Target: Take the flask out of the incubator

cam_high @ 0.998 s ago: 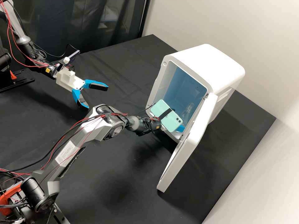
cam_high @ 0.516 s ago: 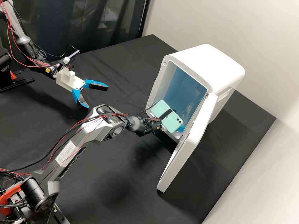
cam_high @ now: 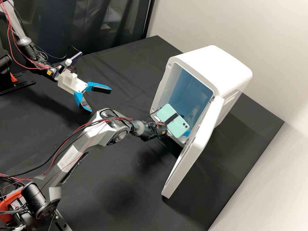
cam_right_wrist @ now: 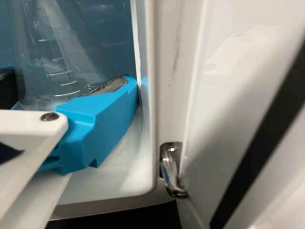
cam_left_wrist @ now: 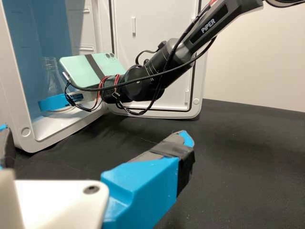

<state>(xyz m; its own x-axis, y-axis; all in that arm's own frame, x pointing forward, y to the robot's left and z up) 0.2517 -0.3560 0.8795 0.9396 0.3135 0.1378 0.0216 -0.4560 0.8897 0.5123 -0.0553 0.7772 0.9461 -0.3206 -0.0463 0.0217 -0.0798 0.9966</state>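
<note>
While over the black bench (cam_high: 128,186) by a pale wall (cam_high: 256,29), left gripper (cam_high: 98,99) agape, empty; right gripper (cam_high: 186,131) untellable.

Black bench (cam_high: 128,179), white wall (cam_high: 256,32), dark backdrop (cam_high: 80,22)

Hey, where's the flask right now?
The flask stands inside the open incubator, low on its floor by the hinge-side wall, with the right gripper at its base.
</note>
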